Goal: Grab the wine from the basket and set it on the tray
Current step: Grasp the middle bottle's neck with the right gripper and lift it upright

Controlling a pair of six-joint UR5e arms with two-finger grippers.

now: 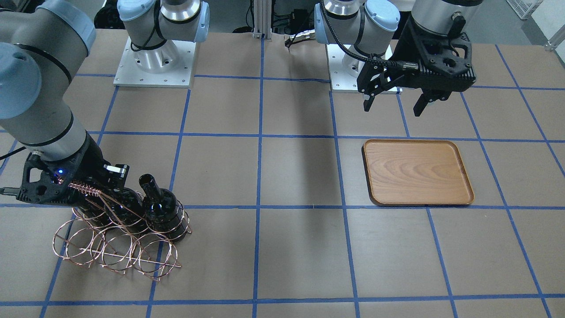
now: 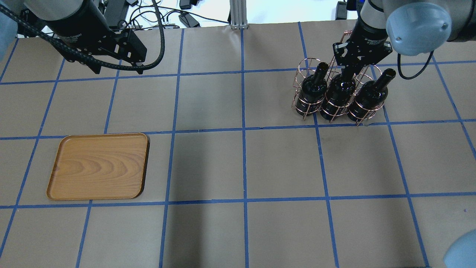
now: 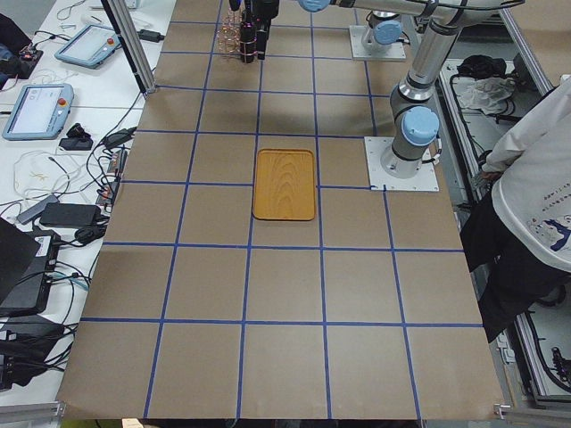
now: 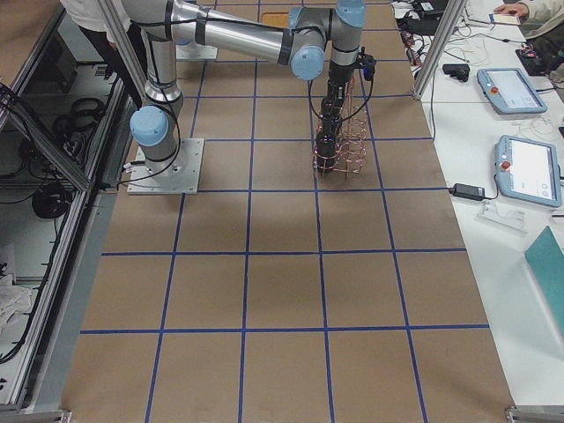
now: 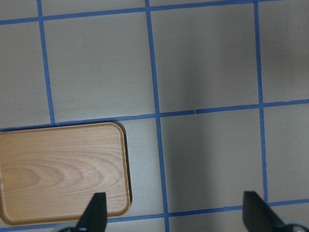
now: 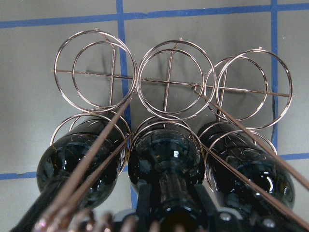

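Around the middle wine (image 2: 338, 96) crowd bottles (image 2: 311, 90) and basket (image 1: 117, 249).

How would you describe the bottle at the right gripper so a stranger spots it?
Find the copper wire basket, far from the wooden tray. Three dark bottles fill one row of its rings. Take the middle bottle, the only one with its neck between the right gripper's jaws.

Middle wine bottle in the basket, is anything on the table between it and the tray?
The neighbouring bottle in the basket does. Only open table shows between the basket and the tray. The middle wine bottle first has to lift up out of its wire ring.
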